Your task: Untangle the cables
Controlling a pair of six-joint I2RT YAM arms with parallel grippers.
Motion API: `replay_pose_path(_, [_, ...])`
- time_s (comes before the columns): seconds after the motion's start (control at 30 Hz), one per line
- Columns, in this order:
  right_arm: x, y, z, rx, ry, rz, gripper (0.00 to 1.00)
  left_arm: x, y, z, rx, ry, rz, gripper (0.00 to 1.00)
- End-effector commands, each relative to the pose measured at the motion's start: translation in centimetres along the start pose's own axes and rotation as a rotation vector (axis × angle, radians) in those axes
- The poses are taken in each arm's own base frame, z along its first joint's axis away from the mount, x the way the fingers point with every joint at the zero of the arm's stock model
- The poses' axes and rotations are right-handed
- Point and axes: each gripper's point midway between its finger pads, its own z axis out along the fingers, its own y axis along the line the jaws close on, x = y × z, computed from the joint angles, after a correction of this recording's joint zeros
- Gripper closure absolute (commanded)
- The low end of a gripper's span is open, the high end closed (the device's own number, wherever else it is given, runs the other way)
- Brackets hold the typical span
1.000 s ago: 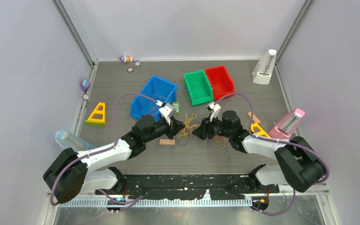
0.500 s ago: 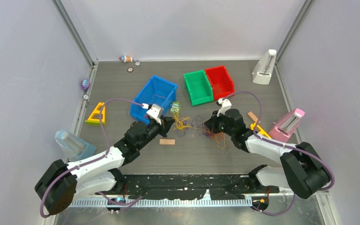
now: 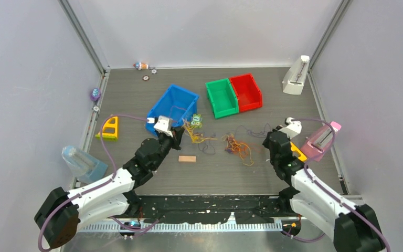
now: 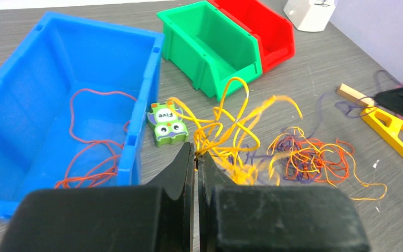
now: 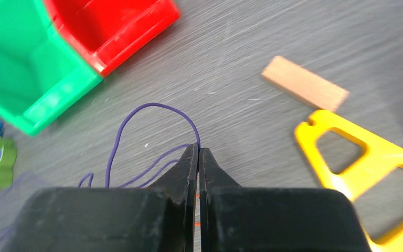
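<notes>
My left gripper is shut on a bunch of yellow cable beside the blue bin; in the left wrist view the jaws pinch the yellow strands. A small tangle of orange-red, yellow and purple cable lies mid-table, also seen in the left wrist view. My right gripper is shut on a purple cable; its jaws pinch the purple loop. A loose orange-red cable lies inside the blue bin.
The blue bin, green bin and red bin stand at the back. A green owl block, a wood block, yellow triangles, a pink holder and a white one lie around.
The two grippers have pulled apart: the left drew back left with the yellow cable, the right swung far right with the purple cable. The tangle stretched out and now lies between them.
</notes>
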Motion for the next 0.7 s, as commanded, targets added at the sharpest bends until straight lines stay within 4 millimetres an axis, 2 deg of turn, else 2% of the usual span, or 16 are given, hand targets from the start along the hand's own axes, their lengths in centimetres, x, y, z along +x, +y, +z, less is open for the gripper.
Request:
replay_pose_path(0.0, [-2.6, -5.3, -1.4, 0.253, -0.185, 0.153, 0.95, -1.4, 1.4, -0.2, -0.075, -0.053, -0.004, 1.0])
replay_pose_path(0.17, [-4.0, -8.8, -3.7, 0.388, -0.306, 0.243, 0.95, -2.0, 3.7, -0.9, -0.195, -0.055, 0.001, 1.0])
replay_pose_path(0.23, [-4.4, -8.6, -4.0, 0.358, -0.331, 0.272, 0.95, -2.5, 4.0, -1.3, -0.205, -0.064, -0.008, 1.0])
replay_pose_path(0.27, [-4.0, -8.4, -3.8, 0.33, -0.312, 0.216, 0.95, -2.8, 3.7, -1.4, -0.183, -0.066, -0.011, 1.0])
replay_pose_path(0.3, [-4.7, -5.8, -3.4, 0.189, -0.308, 0.225, 0.94, -3.2, 3.0, -1.3, -0.147, -0.065, -0.007, 1.0])
replay_pose_path(0.33, [-4.3, -4.8, -3.2, 0.125, -0.282, 0.13, 0.9, -3.5, 2.1, -1.3, -0.099, -0.051, -0.002, 1.0])
replay_pose_path(0.37, [-4.3, -1.1, -3.1, -0.069, -0.246, 0.091, 0.74, -3.9, 1.1, -1.2, -0.052, -0.038, 0.0, 1.0])
replay_pose_path(0.4, [-4.2, 0.2, -3.2, -0.145, -0.234, -0.004, 0.62, -4.1, 0.2, -1.2, -0.006, -0.02, 0.001, 1.0])
replay_pose_path(0.43, [-3.5, 2.8, -3.5, -0.284, -0.19, -0.045, 0.37, -4.4, -0.7, -1.1, 0.034, -0.004, 0.002, 1.0])
replay_pose_path(0.47, [-3.3, 3.7, -3.6, -0.333, -0.18, -0.078, 0.25, -4.4, -1.4, -1.1, 0.065, 0.015, 0.0, 1.0])
replay_pose_path(0.5, [-2.6, 5.1, -3.6, -0.406, -0.148, -0.096, 0.09, -4.4, -2.1, -1.0, 0.101, 0.036, -0.002, 1.0])
replay_pose_path(0.53, [-2.4, 6.0, -3.7, -0.45, -0.136, -0.116, 0.05, -4.6, -2.9, -1.0, 0.138, 0.049, -0.005, 1.0])
replay_pose_path(0.57, [-1.3, 7.6, -4.1, -0.548, -0.088, -0.141, 0.02, -4.6, -3.8, -0.9, 0.18, 0.064, -0.006, 1.0])
replay_pose_path(0.6, [-0.5, 8.5, -4.1, -0.595, -0.052, -0.162, 0.02, -4.7, -4.7, -0.9, 0.229, 0.076, -0.006, 1.0])
replay_pose_path(0.63, [-0.4, 10.3, -5.2, -0.716, -0.047, -0.169, 0.02, -5.0, -6.0, -0.9, 0.29, 0.09, -0.008, 1.0])
replay_pose_path(0.67, [0.5, 11.0, -5.5, -0.763, -0.018, -0.177, 0.03, -5.1, -7.0, -0.9, 0.343, 0.111, -0.012, 1.0])
